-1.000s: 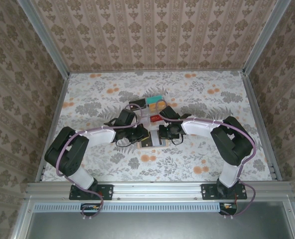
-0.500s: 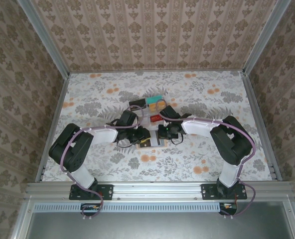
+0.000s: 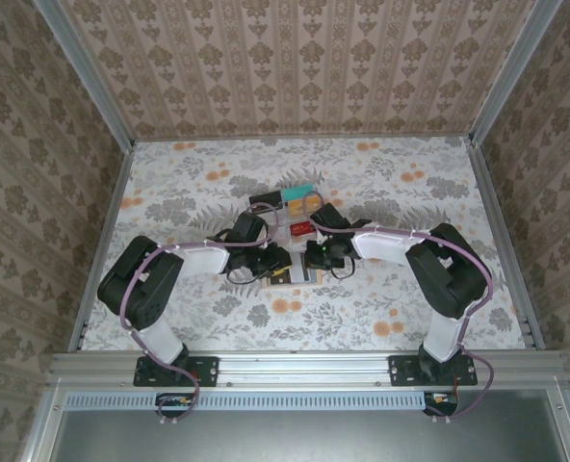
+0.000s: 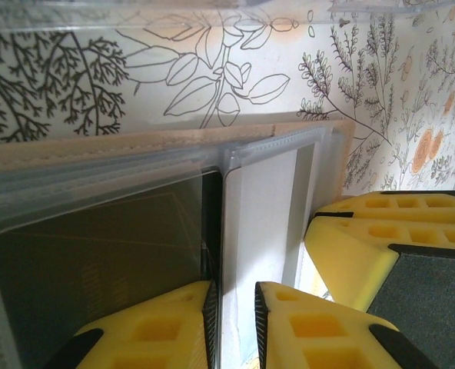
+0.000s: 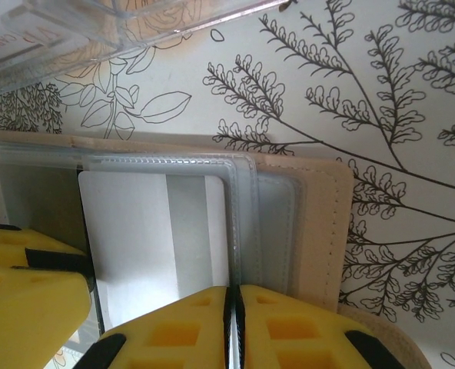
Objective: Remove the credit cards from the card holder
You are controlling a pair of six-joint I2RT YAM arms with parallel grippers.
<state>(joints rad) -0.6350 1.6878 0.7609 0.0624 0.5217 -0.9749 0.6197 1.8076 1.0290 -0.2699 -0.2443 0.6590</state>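
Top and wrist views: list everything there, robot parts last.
table: one, floral cloth, under everything.
tray: one, clear plastic, beyond the holder.
loose cards: four, black, orange, teal, red, in the tray.
card holder: one, tan, spread open between the grippers.
sleeved cards: two, dark and white, in the holder's clear sleeves.
left gripper: one, yellow pads, slightly open over a sleeve edge.
right gripper: one, yellow pads, shut at the holder's edge.

Left arm (image 3: pixel 203 258), right arm (image 3: pixel 386 243): black joint housings, white link shells. Purple cable (image 3: pixel 123 306) runs along each arm, loops free near shoulder, drops past black base plates (image 3: pixel 177 370). Fingers (image 4: pixel 162 330) bright yellow, blocky, square recesses moulded in rows; dark grey textured inserts at lower corners.
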